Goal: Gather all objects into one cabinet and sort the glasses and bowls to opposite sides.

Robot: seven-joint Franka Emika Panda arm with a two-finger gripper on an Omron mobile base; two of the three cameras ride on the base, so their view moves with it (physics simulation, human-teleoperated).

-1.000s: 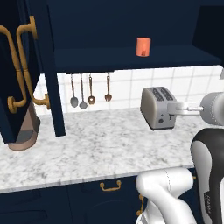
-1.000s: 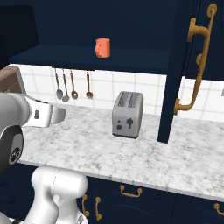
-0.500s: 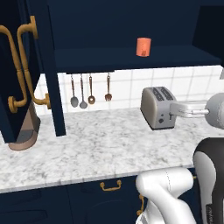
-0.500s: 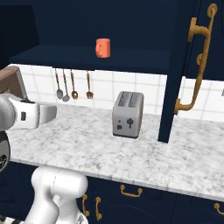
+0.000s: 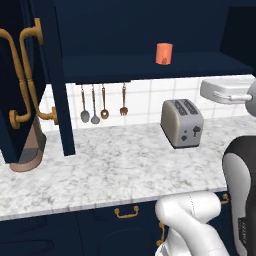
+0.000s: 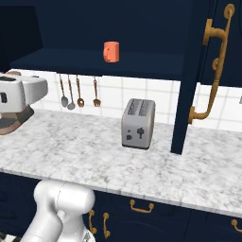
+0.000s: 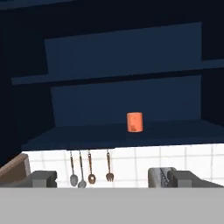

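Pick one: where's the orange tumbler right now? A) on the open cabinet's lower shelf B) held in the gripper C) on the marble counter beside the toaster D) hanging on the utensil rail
A: the orange tumbler stands upright on the navy cabinet shelf, above the toaster and the hanging utensils, with nothing gripping it.

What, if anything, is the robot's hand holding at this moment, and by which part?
Nothing is held. The hand is open, its fingertips standing apart with empty space between them, well short of the orange tumbler standing on the cabinet shelf.
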